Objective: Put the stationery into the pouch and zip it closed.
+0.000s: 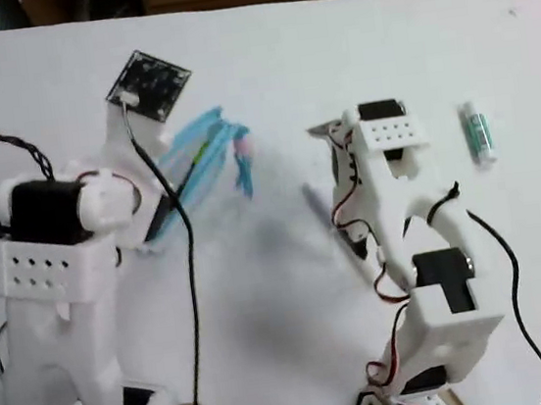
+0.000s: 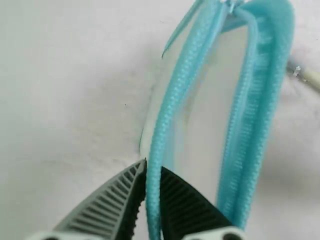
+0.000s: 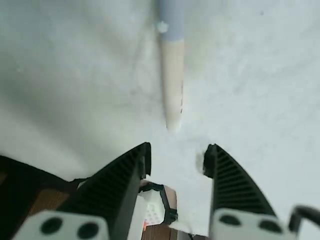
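A light blue pouch (image 1: 201, 157) lies left of the table's middle with its mouth gaping; its zipper edges (image 2: 240, 125) stand apart. My left gripper (image 2: 145, 167) is shut on one zipper edge of the pouch, at the end nearer my arm. A thin pen (image 1: 315, 203) lies on the white table between the two arms. In the right wrist view the pen (image 3: 172, 85) points at my right gripper (image 3: 175, 160), which is open just short of its pale tip, with nothing between its fingers. A green and white glue stick (image 1: 479, 132) lies far right.
The white table (image 1: 292, 299) has free room in front of the pouch and between the arms. Black and red cables (image 1: 190, 272) hang along both arms. The table's far edge (image 1: 246, 4) runs along the back.
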